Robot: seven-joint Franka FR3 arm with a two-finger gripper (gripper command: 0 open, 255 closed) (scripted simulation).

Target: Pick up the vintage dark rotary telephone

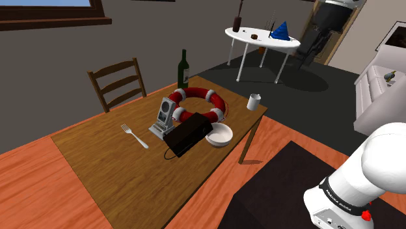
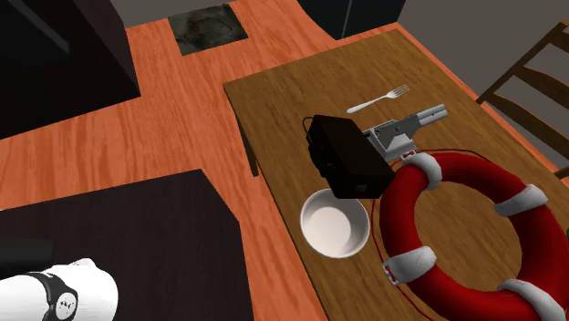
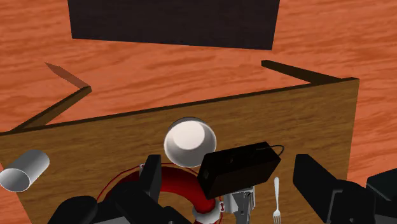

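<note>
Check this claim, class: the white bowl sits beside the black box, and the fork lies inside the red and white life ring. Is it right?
Not right. The fork lies on the bare table top, outside the life ring, as the shoulder view shows. The white bowl does sit beside the black box.

The brown wooden table (image 1: 97,149) is seen obliquely from afar in the shoulder view, steeply from nearby in the second exterior view, and from overhead in the wrist view; its round white bowl (image 1: 219,135) is shared.
</note>
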